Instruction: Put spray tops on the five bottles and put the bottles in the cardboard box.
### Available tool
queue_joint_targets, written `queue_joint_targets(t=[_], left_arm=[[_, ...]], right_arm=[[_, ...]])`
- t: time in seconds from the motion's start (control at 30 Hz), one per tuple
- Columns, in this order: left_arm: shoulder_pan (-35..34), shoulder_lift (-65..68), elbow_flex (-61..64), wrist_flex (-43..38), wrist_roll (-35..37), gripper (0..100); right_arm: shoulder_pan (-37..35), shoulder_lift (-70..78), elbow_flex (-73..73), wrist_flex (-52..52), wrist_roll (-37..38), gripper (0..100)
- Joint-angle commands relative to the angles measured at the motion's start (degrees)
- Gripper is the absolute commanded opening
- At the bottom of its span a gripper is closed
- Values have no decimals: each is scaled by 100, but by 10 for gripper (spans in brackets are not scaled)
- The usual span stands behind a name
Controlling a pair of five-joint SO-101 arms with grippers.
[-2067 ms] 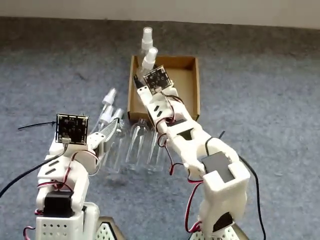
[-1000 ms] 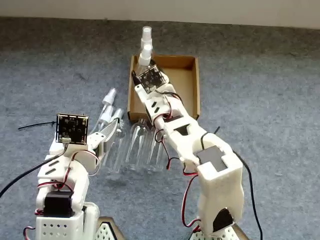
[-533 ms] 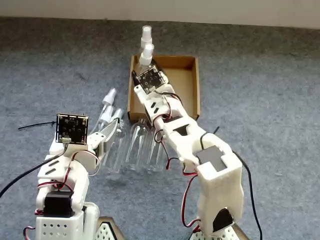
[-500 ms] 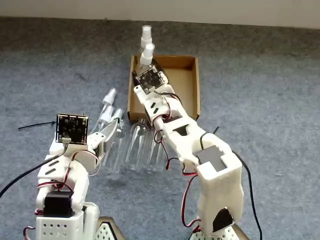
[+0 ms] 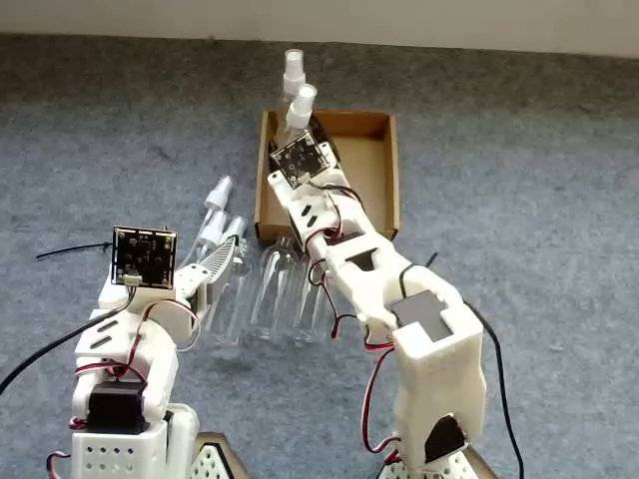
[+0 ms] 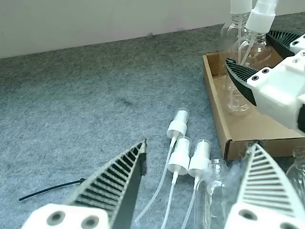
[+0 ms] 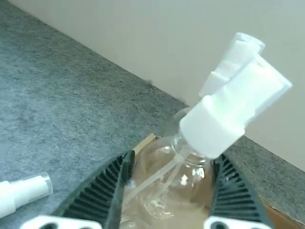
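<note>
3 spray tops (image 6: 179,158) beside uncapped bottles (image 5: 272,284) — right gripper (image 7: 174,164) part open around capped bottle (image 7: 224,124).

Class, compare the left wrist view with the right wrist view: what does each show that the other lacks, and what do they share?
The left wrist view adds the open left gripper, more loose spray tops, an uncapped bottle and a black wire. The right wrist view adds no new object, just the dip tube in the nearer bottle, close up. Shared: the right gripper part open around that bottle, a second capped bottle behind it, the cardboard box and a loose spray top.
</note>
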Motion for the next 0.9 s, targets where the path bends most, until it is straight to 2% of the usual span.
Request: queue_joint_targets(t=[0.0, 0.87], left_arm=[[-75, 13, -31, -114, -9, 305], [-75, 13, -22, -123, -9, 305]], right_arm=[[-40, -40, -180, 4, 53, 191], [-119, -40, -180, 4, 53, 192]])
